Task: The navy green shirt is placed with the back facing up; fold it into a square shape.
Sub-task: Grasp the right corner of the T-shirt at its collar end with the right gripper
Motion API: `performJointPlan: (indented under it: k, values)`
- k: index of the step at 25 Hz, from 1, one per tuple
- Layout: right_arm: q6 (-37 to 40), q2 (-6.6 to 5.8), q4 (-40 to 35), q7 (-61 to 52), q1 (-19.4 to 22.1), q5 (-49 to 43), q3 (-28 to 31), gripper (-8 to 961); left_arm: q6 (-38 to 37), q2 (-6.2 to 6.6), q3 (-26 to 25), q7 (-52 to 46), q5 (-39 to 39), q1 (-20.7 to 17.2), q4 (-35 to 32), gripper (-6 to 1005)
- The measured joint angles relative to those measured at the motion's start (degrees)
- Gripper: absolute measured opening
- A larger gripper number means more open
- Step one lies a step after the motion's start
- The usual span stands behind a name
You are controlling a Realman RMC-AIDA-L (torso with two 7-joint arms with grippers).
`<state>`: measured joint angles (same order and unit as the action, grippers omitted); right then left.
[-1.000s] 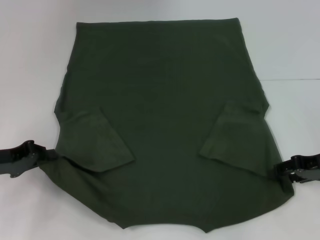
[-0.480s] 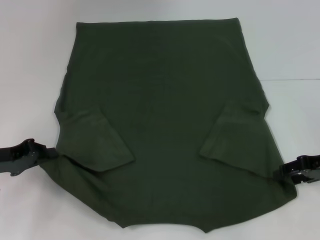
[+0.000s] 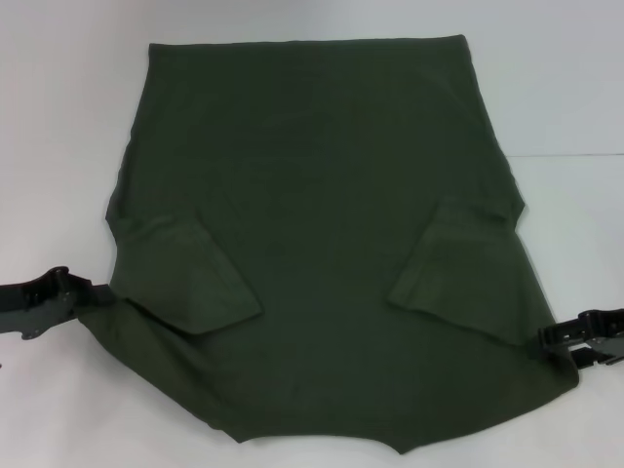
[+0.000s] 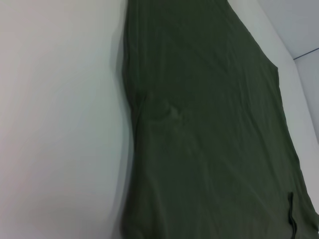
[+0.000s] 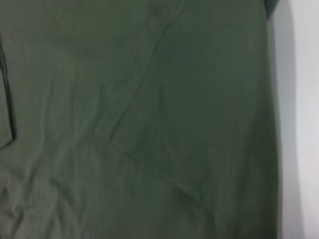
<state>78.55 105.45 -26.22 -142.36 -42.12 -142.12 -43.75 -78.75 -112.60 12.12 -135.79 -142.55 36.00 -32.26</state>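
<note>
Two claws: the left gripper (image 3: 83, 297) and the right gripper (image 3: 554, 341); the left is shut; whether the right is spread or pinching cannot be told.
Shirt: the dark olive-green soft-fabric short-sleeved shirt (image 3: 322, 244) lies between them, sleeves folded inward, on the white table (image 3: 58, 117).

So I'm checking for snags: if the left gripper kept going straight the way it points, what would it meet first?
The left gripper points inward across the table, right at the near left edge of the shirt. It would meet that cloth first, though whether it already touches is unclear.

left tool (image 3: 86, 295) low outboard, right tool (image 3: 552, 338) low outboard
</note>
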Motion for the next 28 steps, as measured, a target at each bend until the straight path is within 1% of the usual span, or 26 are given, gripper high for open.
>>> performJointPlan:
  k: [4,12,18,28]
  values:
    - [0.62,0.23,0.05,0.05,0.01,0.00,-0.02,915,0.00,0.01,0.00,0.00,0.00,0.05,0.00,3]
    - [0.98,0.55,0.20,0.22,0.08,0.04,0.03,910,0.00,-0.04,0.01,0.00,0.00,0.03,0.00,3]
    - [0.98,1.06,0.21,0.33,0.22,0.65,0.94,910,0.00,-0.07,0.01,0.10,0.25,-0.01,0.00,3]
    - [2.34,0.70,0.89,1.66,1.25,4.32,4.53,910,0.00,-0.08,-0.08,0.64,0.59,-0.04,0.00,3]
